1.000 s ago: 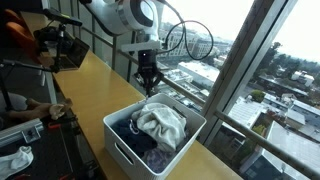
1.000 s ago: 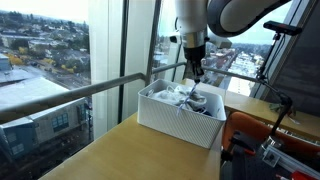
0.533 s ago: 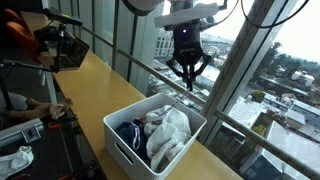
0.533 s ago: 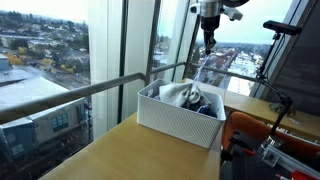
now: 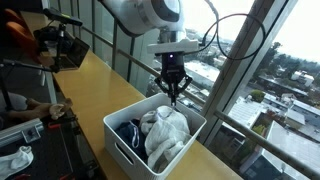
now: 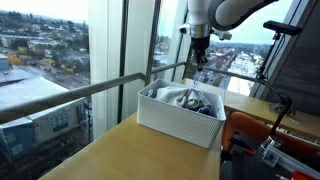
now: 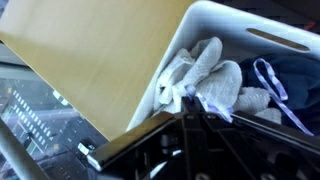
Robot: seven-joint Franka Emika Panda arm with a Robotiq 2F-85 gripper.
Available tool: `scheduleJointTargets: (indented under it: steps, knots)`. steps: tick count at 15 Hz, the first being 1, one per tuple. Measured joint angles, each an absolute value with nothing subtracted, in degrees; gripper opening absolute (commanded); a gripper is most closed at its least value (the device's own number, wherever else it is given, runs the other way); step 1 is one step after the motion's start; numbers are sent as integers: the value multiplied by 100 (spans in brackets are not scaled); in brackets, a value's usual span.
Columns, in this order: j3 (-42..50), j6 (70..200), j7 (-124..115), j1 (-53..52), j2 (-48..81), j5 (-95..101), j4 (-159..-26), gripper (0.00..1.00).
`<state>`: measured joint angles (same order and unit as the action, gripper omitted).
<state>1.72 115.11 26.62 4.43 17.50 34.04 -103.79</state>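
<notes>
Gripper [image 5: 174,96] is back down from the high point of half a second ago. It now hangs just above the far rim of the white bin [image 5: 120,138], higher than a second ago, when it was down at the laundry.

- Fingers: in an exterior view they taper to one point, so they read as together apparently with a thin lavender strap between them. Half a second ago they were already together. From the other side [image 6: 200,68] the hand is too thin and backlit to confirm. In the wrist view the gripper is large and clear across the lower part of the picture.
- Contact: a lavender strap stretches between the tips and the laundry in one exterior view.
- White cloth [image 5: 165,130] is heaped in the bin, bunched toward the window side, its top level with or slightly above the rim. The wrist view shows it crumpled against the near bin wall [image 7: 200,75].
- Dark blue garment [image 5: 128,136] lies under and beside the white cloth, on the room side of the bin. The wrist view shows a lavender strap [image 7: 268,85] across it.
- The bin stands on the wooden counter [image 5: 85,85], near its window end and just beside the window railing [image 5: 235,122]. It has not shifted between frames.
- Camera rig [image 5: 58,45] is at the far left, well apart from the bin.
</notes>
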Motion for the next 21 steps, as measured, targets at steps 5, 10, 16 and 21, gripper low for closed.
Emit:
scheduleJointTargets:
  steps: [5, 10, 16, 21]
  knots:
    - [60, 11852, 2563, 213, 2308, 3404, -10563, 32]
    - [47, 11879, 2561, 130, 2570, 3404, -10562, 68]
    - [17, 11899, 2538, 111, 2584, 3393, -10569, 100]
    - [4, 12400, 2496, 150, 2936, 3045, -10661, 58]
